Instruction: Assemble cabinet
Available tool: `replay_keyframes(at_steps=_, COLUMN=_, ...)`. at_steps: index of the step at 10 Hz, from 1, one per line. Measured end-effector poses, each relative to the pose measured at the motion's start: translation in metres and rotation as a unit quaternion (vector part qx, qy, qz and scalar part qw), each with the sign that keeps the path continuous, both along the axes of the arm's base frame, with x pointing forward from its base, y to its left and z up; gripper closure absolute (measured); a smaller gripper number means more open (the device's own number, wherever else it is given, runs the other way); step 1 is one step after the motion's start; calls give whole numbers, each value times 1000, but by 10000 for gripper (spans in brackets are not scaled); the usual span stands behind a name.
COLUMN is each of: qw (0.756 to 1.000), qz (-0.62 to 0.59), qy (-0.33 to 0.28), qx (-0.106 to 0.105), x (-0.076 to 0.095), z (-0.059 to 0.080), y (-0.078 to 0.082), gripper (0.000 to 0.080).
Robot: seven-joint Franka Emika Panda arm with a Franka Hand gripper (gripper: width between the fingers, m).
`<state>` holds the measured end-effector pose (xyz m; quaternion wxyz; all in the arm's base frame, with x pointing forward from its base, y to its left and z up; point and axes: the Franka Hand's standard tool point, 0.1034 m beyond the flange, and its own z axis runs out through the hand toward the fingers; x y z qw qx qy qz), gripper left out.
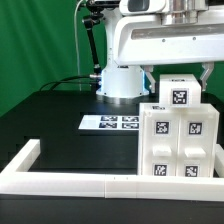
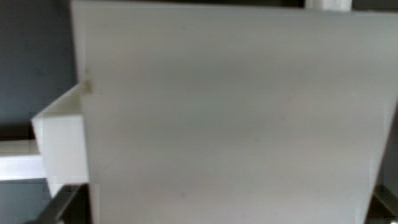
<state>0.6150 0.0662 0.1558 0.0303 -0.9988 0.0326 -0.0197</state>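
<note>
The cabinet [image 1: 178, 150] holds four tagged fronts, a fifth tagged block [image 1: 180, 92] atop — the claw [image 1: 178, 70] partly open.

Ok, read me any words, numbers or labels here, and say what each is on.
No readable words or numbers in either view.
On the cabinet: black-and-white square tags only, patterns, no letters.
On the marker board: the same kind of tags, no text.
Wrist view: a plain white panel, unmarked.

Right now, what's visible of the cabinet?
The cabinet is a white, plastic-looking box standing upright on the black table at the exterior view's right, just behind the white rail. Its front shows four black-and-white tags in a two-by-two grid; a smaller tagged block sits on top. Whether the arm above touches it is unclear.
</note>
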Motion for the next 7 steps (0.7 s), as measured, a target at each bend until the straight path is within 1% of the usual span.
replay_keyframes(at_steps=3, qw=1000, qz=0, qy=-16, qx=0, x=6, z=0, y=1, gripper=240)
replay_keyframes(at_steps=7, qw=1000, qz=0, qy=-22, qx=0, x=6, z=0, y=1, gripper=240)
